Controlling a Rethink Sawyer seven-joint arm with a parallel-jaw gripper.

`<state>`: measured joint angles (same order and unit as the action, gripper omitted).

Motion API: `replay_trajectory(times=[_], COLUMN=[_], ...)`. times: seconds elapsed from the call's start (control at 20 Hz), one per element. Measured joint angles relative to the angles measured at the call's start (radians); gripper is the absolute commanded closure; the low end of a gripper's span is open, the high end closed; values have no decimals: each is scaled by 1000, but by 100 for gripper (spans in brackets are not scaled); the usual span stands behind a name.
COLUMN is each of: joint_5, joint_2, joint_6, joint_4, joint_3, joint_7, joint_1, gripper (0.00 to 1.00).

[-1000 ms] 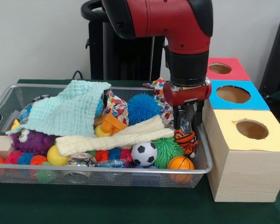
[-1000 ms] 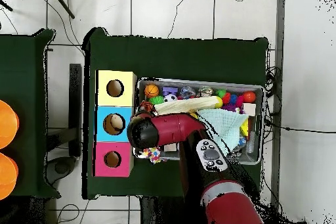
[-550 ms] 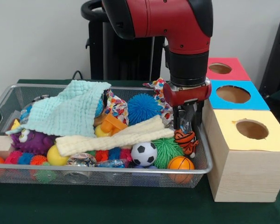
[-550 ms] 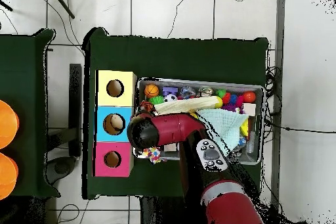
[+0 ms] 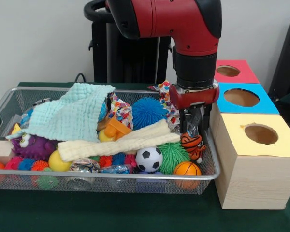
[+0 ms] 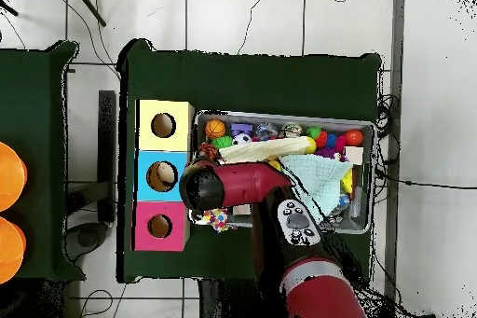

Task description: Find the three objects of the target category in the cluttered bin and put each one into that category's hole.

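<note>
My gripper (image 5: 192,128) hangs open inside the right end of the wire bin (image 5: 135,177), next to the boxes. Its fingers (image 5: 184,122) reach down just above a small striped tiger toy (image 5: 192,144), and nothing is held between them. An orange basketball (image 5: 186,169), a soccer ball (image 5: 149,158) and a green spiky ball (image 5: 173,154) lie in front of the tiger. To the right stand three boxes with round holes: yellow (image 5: 261,134), blue (image 5: 241,97) and red (image 5: 228,71). In the overhead view the arm's head (image 6: 201,186) covers the gripper.
A mint cloth (image 5: 70,116) and a cream rolled cloth (image 5: 121,141) cover part of the pile. A blue spiky ball (image 5: 147,111), a purple plush (image 5: 31,145), a yellow ball (image 5: 58,162) and an orange toy (image 5: 117,128) lie around them. The blue box holds something pale (image 6: 166,176).
The gripper has stayed almost still over the tiger toy, shifting only a hair. In the overhead view the arm's lower links have swung slightly.
</note>
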<state>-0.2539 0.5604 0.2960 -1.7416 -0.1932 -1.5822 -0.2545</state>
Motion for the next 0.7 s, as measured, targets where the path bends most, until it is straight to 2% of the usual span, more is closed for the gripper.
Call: replay_trajectory(times=[0.15,0.2,0.3,0.4,0.5,0.7], joint_5=[119,182,248,372,442,498], joint_2=[1,2,2,-4,-3,-4], joint_6=[0,0,-1,-1,-1,-2], joint_4=[-11,-22,-34,-51,-69,-98], joint_3=[55,85,123,210,250,291], joint_7=[-53,-93,-145,-270,-378,-553], joint_1=[41,65,98,179,218,238], gripper=[0,0,0,0,0,0])
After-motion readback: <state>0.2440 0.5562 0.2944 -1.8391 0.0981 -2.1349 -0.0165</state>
